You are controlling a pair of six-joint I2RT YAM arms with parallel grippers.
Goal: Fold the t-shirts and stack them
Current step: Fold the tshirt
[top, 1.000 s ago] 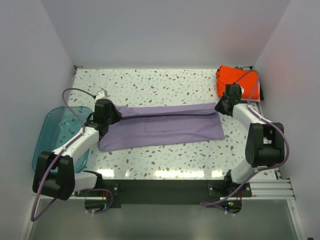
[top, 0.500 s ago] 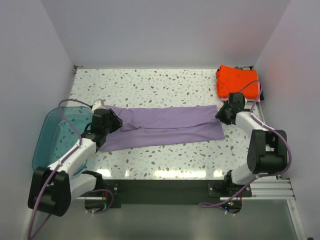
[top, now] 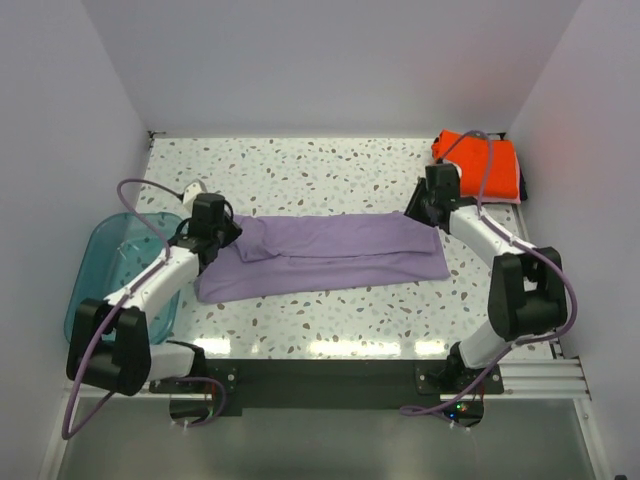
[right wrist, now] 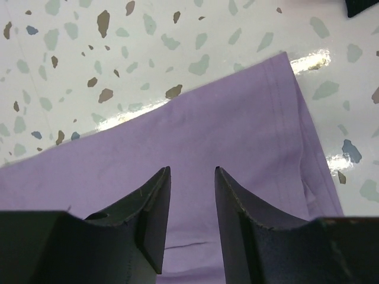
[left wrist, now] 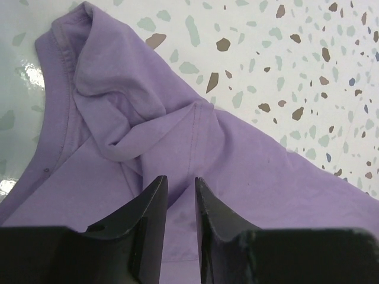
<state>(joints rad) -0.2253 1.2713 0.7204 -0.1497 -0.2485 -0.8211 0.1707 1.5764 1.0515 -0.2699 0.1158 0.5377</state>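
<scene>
The lavender t-shirt (top: 330, 255) lies flat as a long folded strip across the middle of the table. Its bunched collar end (left wrist: 112, 112) is at the left, its hem corner (right wrist: 284, 118) at the right. My left gripper (top: 228, 232) (left wrist: 181, 180) hovers over the collar end, open by a narrow gap with nothing between its fingers. Above the hem end is my right gripper (top: 418, 212) (right wrist: 192, 170), also open and empty. The orange-red t-shirt (top: 485, 162) lies folded in the back right corner, with a dark edge (top: 522, 185) showing beside it.
A teal translucent tub (top: 100, 270) sits at the table's left edge beside the left arm. White walls close in the table on the left, back and right. The speckled tabletop (top: 320, 170) shows bare behind the lavender shirt.
Both grippers have opened and let go of the lavender shirt's far edge, which now rests slack on the table. The right gripper has moved back and to the left. The left has shifted slightly.
</scene>
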